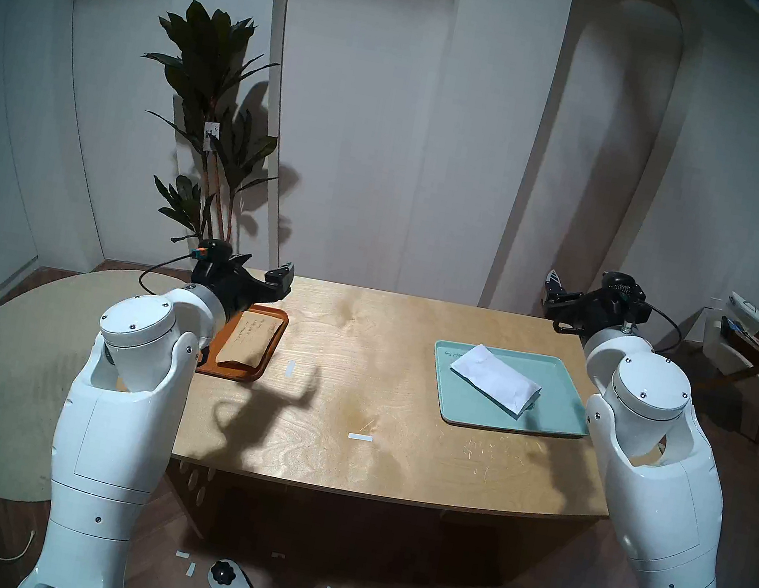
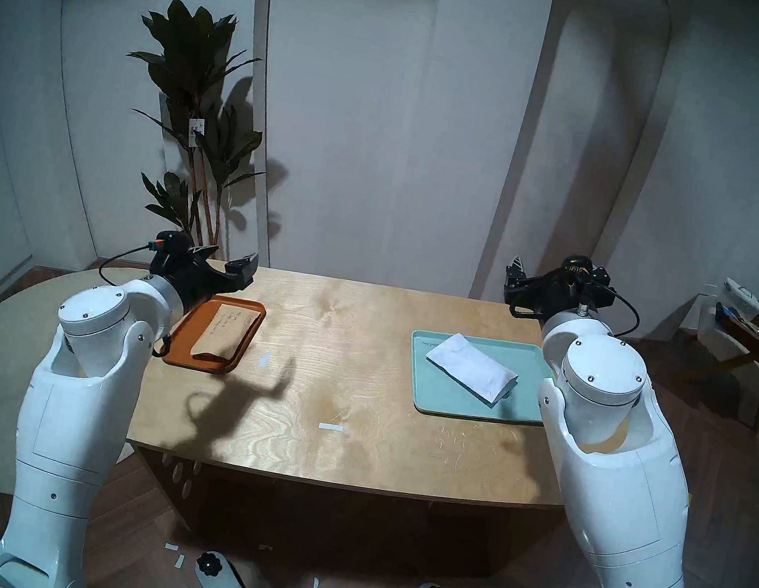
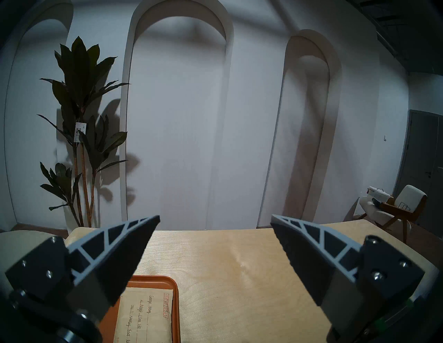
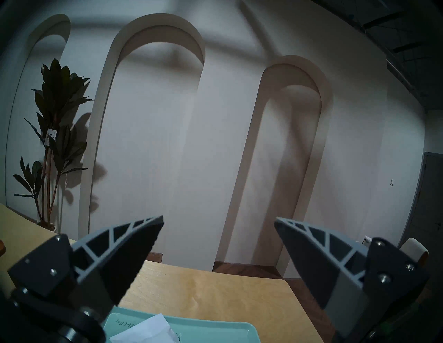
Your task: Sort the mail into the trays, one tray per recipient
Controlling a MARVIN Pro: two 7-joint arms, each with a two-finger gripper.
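Observation:
The kraft-brown envelope with handwritten lines lies inside the orange-brown tray at the table's left. It also shows in the left wrist view, in that tray. The creased white envelope lies askew in the mint-green tray at the right, and shows in the right wrist view in its tray. My left gripper is open and empty, raised above the orange tray's far end. My right gripper is open and empty, raised beyond the mint tray's far right corner.
Two small white tape strips lie on the wooden table between the trays. A tall potted plant stands behind the table's left corner. A chair with clutter stands to the right.

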